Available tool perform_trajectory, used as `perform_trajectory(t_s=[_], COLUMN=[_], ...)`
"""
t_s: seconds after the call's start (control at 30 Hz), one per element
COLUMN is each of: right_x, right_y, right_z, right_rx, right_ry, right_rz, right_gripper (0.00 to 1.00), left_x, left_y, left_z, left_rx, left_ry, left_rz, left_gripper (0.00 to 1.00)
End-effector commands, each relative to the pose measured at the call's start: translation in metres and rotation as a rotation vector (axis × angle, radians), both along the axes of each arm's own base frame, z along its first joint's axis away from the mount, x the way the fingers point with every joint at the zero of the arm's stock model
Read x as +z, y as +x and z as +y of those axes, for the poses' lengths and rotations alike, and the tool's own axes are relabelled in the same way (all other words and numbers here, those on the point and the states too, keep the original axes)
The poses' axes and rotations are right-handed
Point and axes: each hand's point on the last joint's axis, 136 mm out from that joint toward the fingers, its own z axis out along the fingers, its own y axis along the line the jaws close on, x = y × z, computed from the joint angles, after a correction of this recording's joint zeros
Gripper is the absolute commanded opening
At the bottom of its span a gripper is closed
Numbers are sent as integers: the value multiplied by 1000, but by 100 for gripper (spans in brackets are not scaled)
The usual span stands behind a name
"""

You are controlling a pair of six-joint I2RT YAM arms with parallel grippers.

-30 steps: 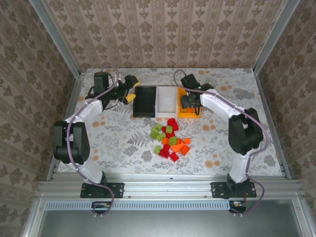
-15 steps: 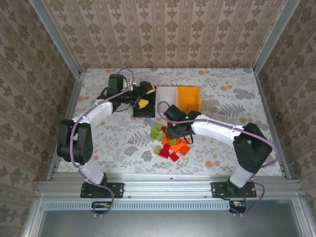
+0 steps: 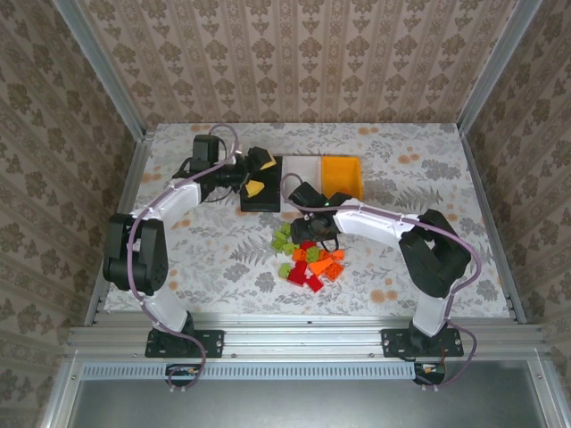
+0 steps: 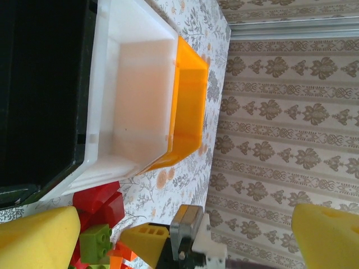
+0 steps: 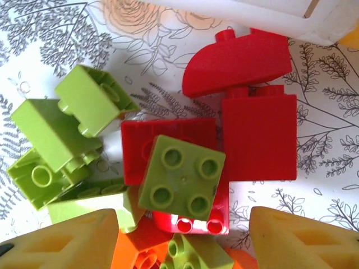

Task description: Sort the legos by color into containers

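- Legos (image 3: 308,254) lie in one mixed heap on the flowered table (image 3: 214,254), just in front of the row of containers (image 3: 302,178). Red, orange and lime green pieces touch and overlap, so this heap is not yet sorted.
- The black bin (image 3: 268,201), the white bin (image 3: 302,174) and the orange bin (image 3: 343,176) stand joined side by side, near the heap, which keeps each carrying move short.
- The right gripper (image 3: 314,234) hangs low over the far part of the heap. In the right wrist view its yellow pads (image 5: 303,238) stand apart and clamp no brick.
- A lime green brick (image 5: 182,176) sits on top of a red brick (image 5: 134,151), just ahead of the fingers. Because it lies highest and has free sides, I judge it the easiest piece to take next.
- The left gripper (image 3: 257,174) hovers above the black bin with jaws spread wide and nothing between them. Probably it stays aside there so that the two arms do not meet over the heap.
- The bricks are packed closely, so closing the fingers may push a neighbour or catch two colours together.
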Motion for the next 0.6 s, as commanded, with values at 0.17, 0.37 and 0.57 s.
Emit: perform_trajectory(t_s=[0.17, 0.37, 0.57], right_x=[-5, -13, -23], right_y=[10, 8, 1], right_z=[13, 7, 4], right_rx=[-55, -58, -43], right_ry=[44, 8, -18], right_rz=[49, 52, 68], right_gripper=[57, 55, 47], left_x=[25, 27, 27], left_y=[5, 9, 9], left_z=[11, 17, 17], left_rx=[15, 37, 39], left_ry=[-33, -52, -51], left_rz=[-36, -30, -33], left_gripper=[99, 99, 99])
